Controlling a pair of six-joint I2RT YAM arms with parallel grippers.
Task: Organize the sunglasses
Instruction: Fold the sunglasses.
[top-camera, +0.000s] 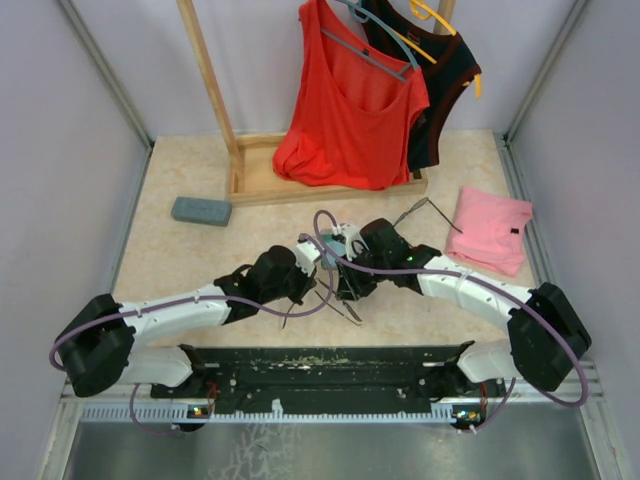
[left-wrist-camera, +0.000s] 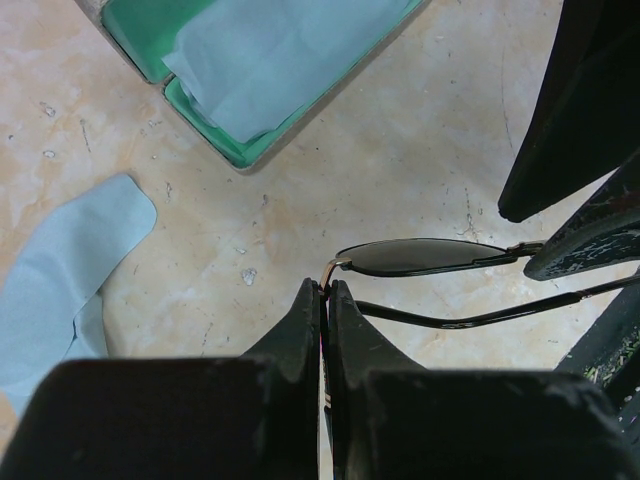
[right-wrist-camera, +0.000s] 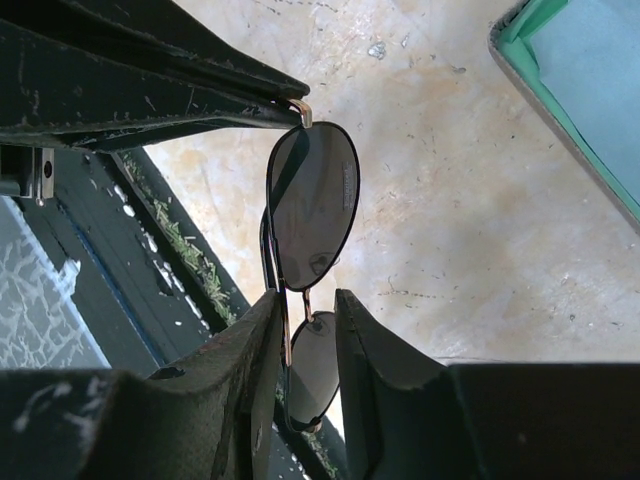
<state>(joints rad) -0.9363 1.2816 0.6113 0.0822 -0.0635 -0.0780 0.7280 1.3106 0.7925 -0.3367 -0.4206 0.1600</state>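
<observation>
A robot test cell in a laboratory is indicated. The space is enclosed by plain pale lilac wall panels (top-camera: 60, 150) set in bare aluminium corner posts (top-camera: 108, 72). A white-and-black left robot arm (top-camera: 180, 310) and a matching right robot arm (top-camera: 470, 290) are bolted to a black metal rail (top-camera: 320, 365) at the near edge of a beige marble-patterned tabletop (top-camera: 190, 262). Staged props are noted at the far side: a light wooden clothes rack (top-camera: 260, 186) hung with a red sleeveless top (top-camera: 350, 120).
</observation>
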